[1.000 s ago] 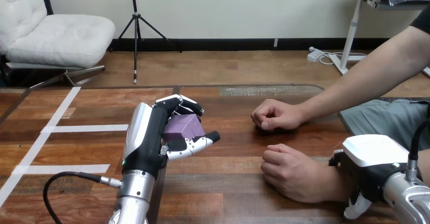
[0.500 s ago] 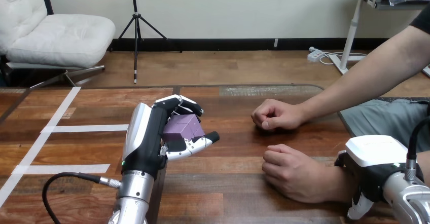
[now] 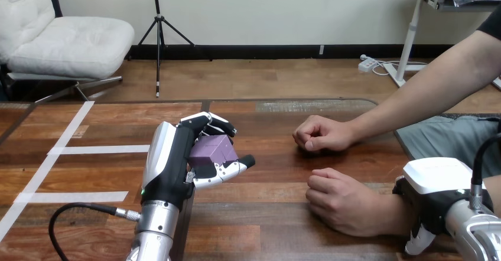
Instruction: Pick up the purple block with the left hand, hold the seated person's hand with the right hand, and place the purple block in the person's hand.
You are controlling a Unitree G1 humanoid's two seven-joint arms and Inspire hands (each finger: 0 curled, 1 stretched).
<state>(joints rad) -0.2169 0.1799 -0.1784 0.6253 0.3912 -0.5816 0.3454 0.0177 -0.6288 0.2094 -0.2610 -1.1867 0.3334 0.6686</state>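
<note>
My left hand [image 3: 168,166] hovers over the table's middle left with its fingers and thumb curled round the purple block [image 3: 211,149]. The person's near hand [image 3: 342,205] rests as a loose fist, knuckles up, on the wooden table [image 3: 266,231] at the lower right. My right hand [image 3: 437,184] lies over that hand's wrist, and a white finger curls down past the wrist's near side. The block is about a hand's width left of the person's near hand.
The person's other hand [image 3: 322,134] lies as a fist on the table farther back, with its forearm running off to the upper right. White tape strips [image 3: 100,149] mark the table's left part. A black cable [image 3: 77,205] loops beside my left forearm.
My right hand has slid slightly to the right and the person's near hand has shifted a little with it. My left hand with the block has held still.
</note>
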